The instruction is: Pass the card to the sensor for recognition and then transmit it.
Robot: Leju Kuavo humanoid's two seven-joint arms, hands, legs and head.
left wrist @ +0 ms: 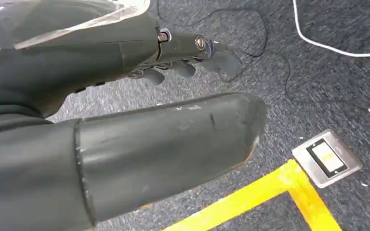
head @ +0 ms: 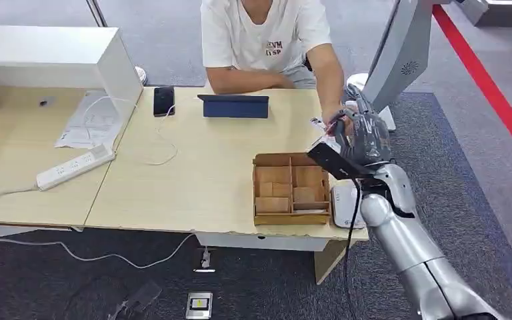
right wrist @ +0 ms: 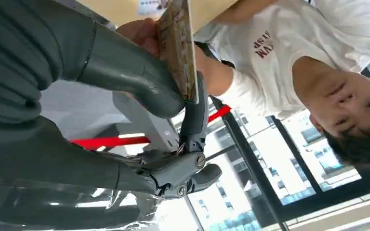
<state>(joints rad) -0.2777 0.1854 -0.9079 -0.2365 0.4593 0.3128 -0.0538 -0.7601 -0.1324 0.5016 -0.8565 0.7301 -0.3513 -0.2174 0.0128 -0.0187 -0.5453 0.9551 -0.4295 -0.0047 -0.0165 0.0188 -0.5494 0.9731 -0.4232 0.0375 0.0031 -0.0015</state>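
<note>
The right arm [head: 407, 247] is seen nearest the camera in the head view, rising from below to the right hand [head: 367, 140], which is raised just beyond the far right corner of the cardboard tray [head: 291, 189]. The card [right wrist: 179, 48] is pinched between the thumb and a finger of that hand, edge-on to the wrist camera, its long axis running out past the fingertips towards the person [head: 267, 40] seated beyond the tray. The person's hand [head: 337, 123] is touching the card's far end (a handover is judged to be in progress, which would explain the raised, offered pose). A white device [head: 343, 203], possibly the sensor, lies on the worktop [head: 193, 180] just right of the tray. The left hand [left wrist: 125, 115] hangs over the floor, holding nothing, fingers loosely curled yet apart.
</note>
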